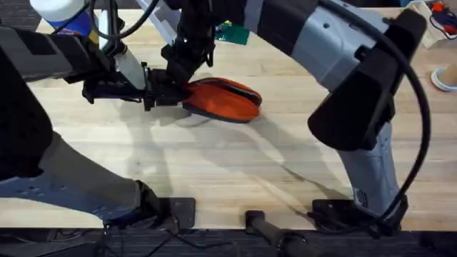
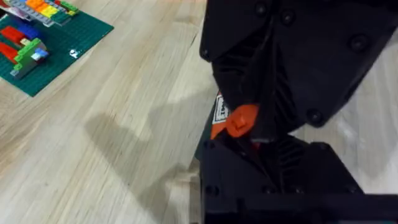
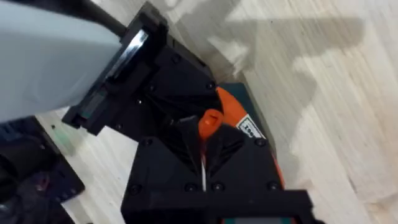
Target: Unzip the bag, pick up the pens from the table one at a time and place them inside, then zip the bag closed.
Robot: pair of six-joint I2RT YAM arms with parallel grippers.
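From overhead, the bag (image 1: 227, 100) is held up off the table (image 1: 228, 171) toward the far side, a little left of centre; both arms converge on its left end. The left gripper (image 1: 158, 93) comes in flat from the left and meets that end; the right gripper (image 1: 180, 66) drops onto the same end from above. No pens can be made out on the wood here.

In the left wrist view, the orange pull (image 2: 239, 121) sits squeezed between black fingers — the other arm's gripper looms directly over it; a white label (image 2: 221, 110) shows on the fabric beside it, and a green brick baseplate (image 2: 43, 46) lies well apart across the table.

In the right wrist view, the right gripper (image 3: 204, 163) has its fingers drawn together on the pull (image 3: 209, 121), with the left arm's black body just beyond; whether the left fingers clamp the fabric end or merely press it I cannot tell.

This looks like a zipper step, though opening or closing is unclear; the next move calls for a steady draw along the bag's length while its end is braced.
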